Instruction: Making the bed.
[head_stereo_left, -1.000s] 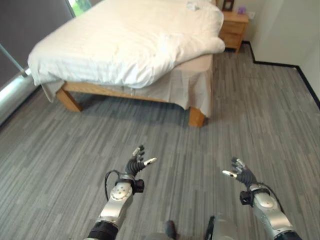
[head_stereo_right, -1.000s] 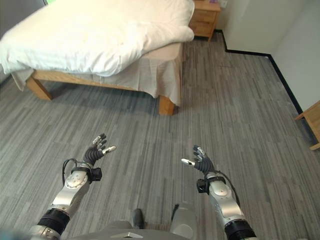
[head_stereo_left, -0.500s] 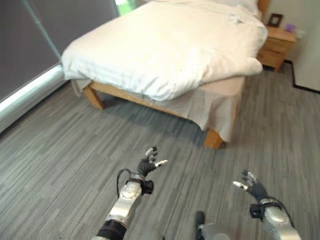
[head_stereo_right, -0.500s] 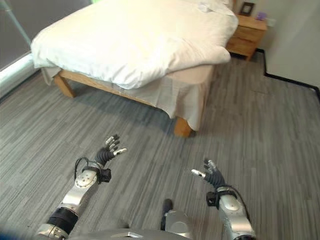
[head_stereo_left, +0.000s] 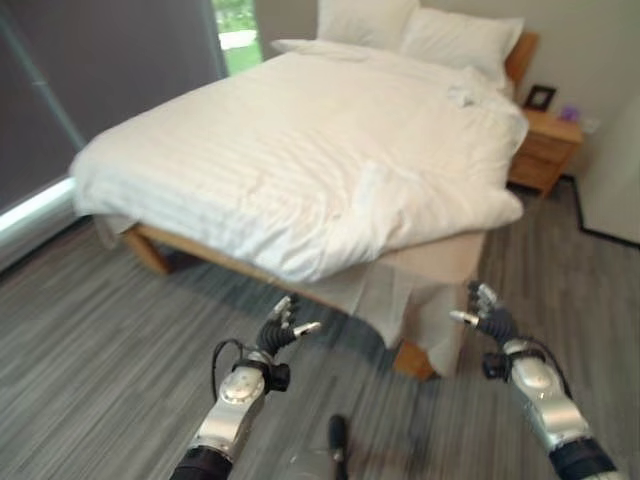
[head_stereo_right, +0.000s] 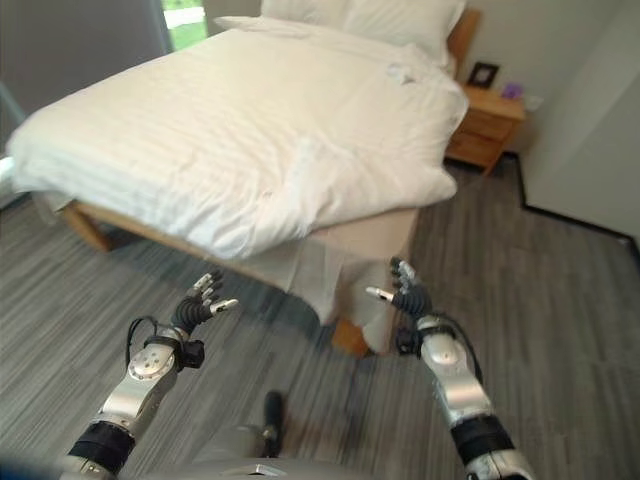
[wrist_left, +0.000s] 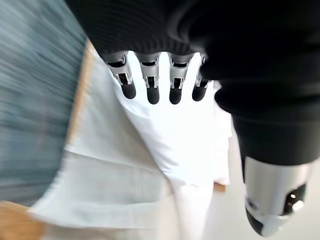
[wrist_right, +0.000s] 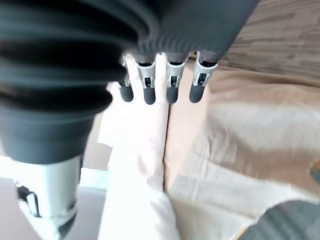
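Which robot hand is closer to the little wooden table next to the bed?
Right. The right robot hand is at the bed corner below the nightstand; the left robot hand is farther left.

Right hand (wrist_right: 159, 75) fingers straight, apart from white duvet (wrist_right: 140, 200) beside beige, possibly mattress (wrist_right: 240, 125).

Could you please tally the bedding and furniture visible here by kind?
Pillows: 2
Duvet: 1
Bed frame: 1
Nightstand: 1
Picture frame: 1
Total: 6
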